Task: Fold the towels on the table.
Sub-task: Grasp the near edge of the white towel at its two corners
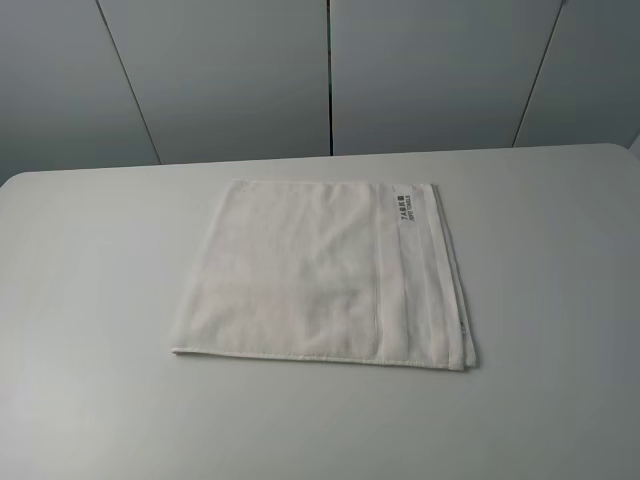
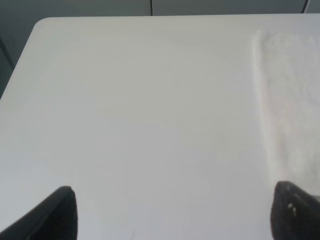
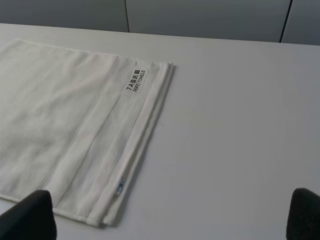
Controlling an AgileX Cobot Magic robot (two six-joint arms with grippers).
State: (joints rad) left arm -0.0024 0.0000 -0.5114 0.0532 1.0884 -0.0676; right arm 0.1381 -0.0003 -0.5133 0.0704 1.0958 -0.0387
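A white terry towel [image 1: 320, 270] lies flat and folded in the middle of the white table [image 1: 90, 300]. Its border band and its small label with dark print [image 1: 404, 208] are along its right side. Neither gripper shows in the high view. In the left wrist view my left gripper [image 2: 175, 215] is open and empty above bare table, with the towel's edge [image 2: 292, 100] by one fingertip [image 2: 295, 212]. In the right wrist view my right gripper [image 3: 170, 217] is open and empty, with the towel [image 3: 65, 120], its band and label [image 3: 135, 80] ahead of it.
Grey wall panels [image 1: 330, 70] stand behind the table's far edge. The table's rounded far left corner [image 2: 42, 22] shows in the left wrist view. Bare tabletop [image 1: 560, 260] surrounds the towel on all sides.
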